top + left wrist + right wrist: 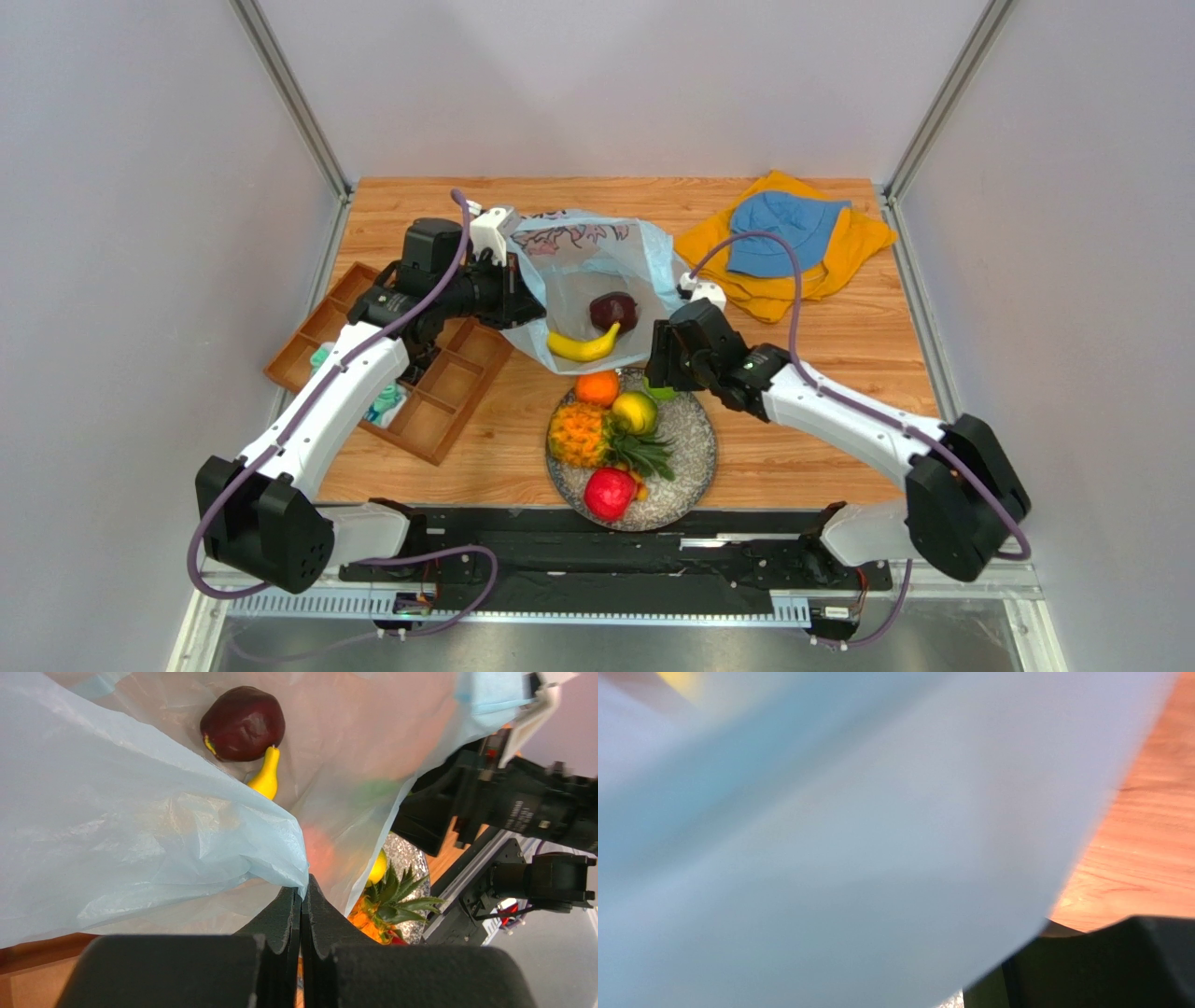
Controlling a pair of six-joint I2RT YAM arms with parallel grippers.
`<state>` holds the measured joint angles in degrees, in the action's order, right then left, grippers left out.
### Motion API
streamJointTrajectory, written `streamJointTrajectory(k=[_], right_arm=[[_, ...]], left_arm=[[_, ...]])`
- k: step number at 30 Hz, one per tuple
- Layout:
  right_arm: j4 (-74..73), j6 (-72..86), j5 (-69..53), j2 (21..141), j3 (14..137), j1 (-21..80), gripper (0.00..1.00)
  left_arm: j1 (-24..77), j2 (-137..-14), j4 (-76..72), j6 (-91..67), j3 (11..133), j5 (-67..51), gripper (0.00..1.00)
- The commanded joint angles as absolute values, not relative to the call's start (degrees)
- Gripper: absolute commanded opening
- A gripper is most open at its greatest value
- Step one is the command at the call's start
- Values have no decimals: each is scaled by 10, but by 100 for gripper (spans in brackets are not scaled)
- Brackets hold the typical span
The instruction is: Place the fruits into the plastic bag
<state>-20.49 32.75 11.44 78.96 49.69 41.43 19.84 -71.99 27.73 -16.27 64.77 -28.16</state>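
Two fruits, the dark maroon fruit [613, 310] and the yellow banana [584, 345], lie inside the plastic bag [589, 259]. The left gripper [302, 894] has its fingers pressed together on the bag's rim. The right gripper [662, 346] sits at the bag's other side; whether it grips, I cannot tell. The orange [598, 388], pineapple [578, 434] and red apple [610, 493] rest on the plate [694, 462].
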Motion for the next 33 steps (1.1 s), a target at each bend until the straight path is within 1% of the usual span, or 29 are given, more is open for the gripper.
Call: streamJointTrajectory(k=[1, 14, 19, 22, 26, 30, 33], right_arm=[[-176, 299, 128, 712, 486, 415, 37], [-268, 280, 159, 598, 493, 416, 37], [-261, 271, 130, 561, 505, 426, 37], [-230, 238, 85, 545, 514, 445, 35], [-179, 205, 35, 548, 532, 484, 33], [-152, 207, -13, 589, 568, 504, 32], [-126, 209, -20, 631, 593, 502, 31]], left_arm=[[196, -711, 272, -162, 662, -292, 0], [196, -709, 272, -161, 661, -287, 0], [196, -709, 272, -160, 661, -287, 0], [196, -709, 273, -160, 661, -287, 0], [196, -708, 272, -160, 660, -284, 0], [196, -709, 272, -160, 660, -284, 0], [196, -709, 272, -160, 660, -283, 0]])
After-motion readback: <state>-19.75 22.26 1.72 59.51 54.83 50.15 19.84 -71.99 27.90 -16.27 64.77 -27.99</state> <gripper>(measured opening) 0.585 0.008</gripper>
